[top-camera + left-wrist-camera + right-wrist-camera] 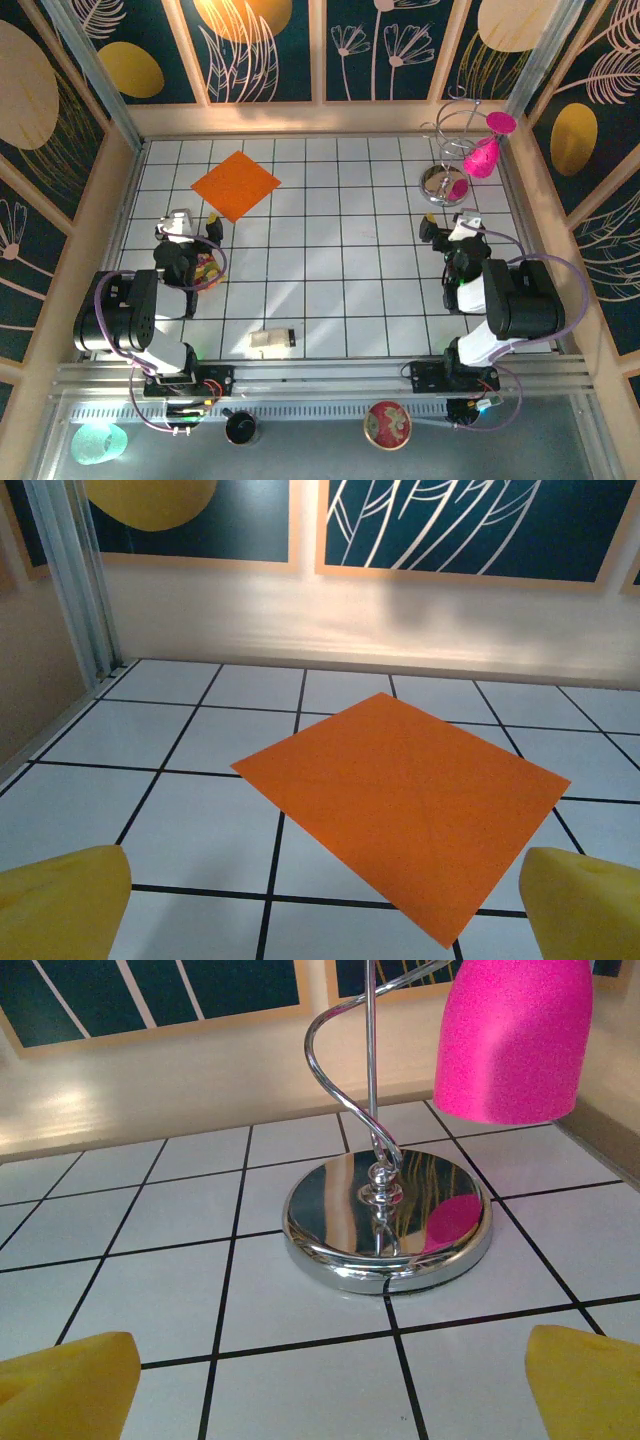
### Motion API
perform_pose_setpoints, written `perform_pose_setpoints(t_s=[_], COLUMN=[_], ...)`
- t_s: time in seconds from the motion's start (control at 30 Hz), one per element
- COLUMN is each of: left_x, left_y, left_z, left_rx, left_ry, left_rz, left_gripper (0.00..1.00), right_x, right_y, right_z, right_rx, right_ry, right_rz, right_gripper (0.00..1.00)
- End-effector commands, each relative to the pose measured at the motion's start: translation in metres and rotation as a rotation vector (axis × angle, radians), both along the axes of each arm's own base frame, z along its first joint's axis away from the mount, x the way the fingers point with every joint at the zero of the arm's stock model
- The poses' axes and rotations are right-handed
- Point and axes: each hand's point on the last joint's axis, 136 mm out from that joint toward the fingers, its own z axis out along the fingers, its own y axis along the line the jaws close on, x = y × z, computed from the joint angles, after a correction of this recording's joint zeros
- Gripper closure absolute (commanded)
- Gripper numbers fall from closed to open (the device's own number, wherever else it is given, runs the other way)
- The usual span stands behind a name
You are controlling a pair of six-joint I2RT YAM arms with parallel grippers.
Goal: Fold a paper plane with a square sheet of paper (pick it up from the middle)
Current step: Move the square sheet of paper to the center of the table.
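The square sheet of paper (236,185) is bright orange and lies flat and uncreased on the white tiled table at the back left, turned like a diamond. My left gripper (193,224) hovers just in front of it, apart from it. In the left wrist view the sheet (400,800) fills the middle, and the left gripper (325,920) is open with bare tile between its yellow fingertips (60,900). My right gripper (450,226) stands open at the right, far from the sheet, with nothing between its fingers (585,1385). The paper plane is not folded yet.
A chrome stand (445,185) carrying pink cups (480,158) is at the back right, directly ahead of the right gripper (325,1390); its base (388,1215) is close. A crinkled multicoloured wrapper (208,268) lies by the left arm. A small beige block (272,340) sits near the front edge.
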Motion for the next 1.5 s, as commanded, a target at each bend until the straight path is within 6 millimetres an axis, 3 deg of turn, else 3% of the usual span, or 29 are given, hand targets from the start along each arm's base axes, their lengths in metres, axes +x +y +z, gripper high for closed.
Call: perform_pose_setpoints(t_s=[0.0, 0.2, 0.8, 1.07, 1.23, 1.33, 1.4, 1.47], left_x=[0.004, 0.001, 0.001, -0.027, -0.021, -0.014, -0.006, 0.005], left_y=[0.003, -0.005, 0.006, 0.029, 0.040, 0.042, 0.037, 0.022], left_z=[0.007, 0.007, 0.008, 0.037, 0.065, 0.074, 0.077, 0.078], left_rx=[-0.003, 0.007, -0.011, -0.052, -0.121, -0.273, -0.365, -0.411], left_ry=[-0.026, -0.031, -0.035, -0.130, -0.120, -0.073, -0.018, 0.043], left_rz=[0.009, -0.035, 0.027, 0.169, 0.237, 0.260, 0.244, 0.172], left_gripper=[0.01, 0.01, 0.01, 0.01, 0.01, 0.01, 0.01, 0.01], right_x=[0.005, 0.006, 0.005, -0.006, 0.000, 0.006, 0.013, 0.019], right_y=[-0.002, -0.002, -0.003, -0.004, 0.003, 0.003, 0.008, 0.026], right_z=[0.009, 0.009, 0.009, 0.041, 0.055, 0.059, 0.057, 0.053], right_rx=[0.005, 0.005, 0.006, -0.001, 0.058, 0.163, 0.286, 0.331], right_ry=[-0.028, -0.029, -0.029, -0.070, -0.006, 0.076, 0.178, 0.262], right_rz=[-0.003, -0.004, -0.004, -0.028, -0.045, -0.132, -0.179, -0.166], right_gripper=[0.01, 0.01, 0.01, 0.01, 0.01, 0.01, 0.01, 0.01])
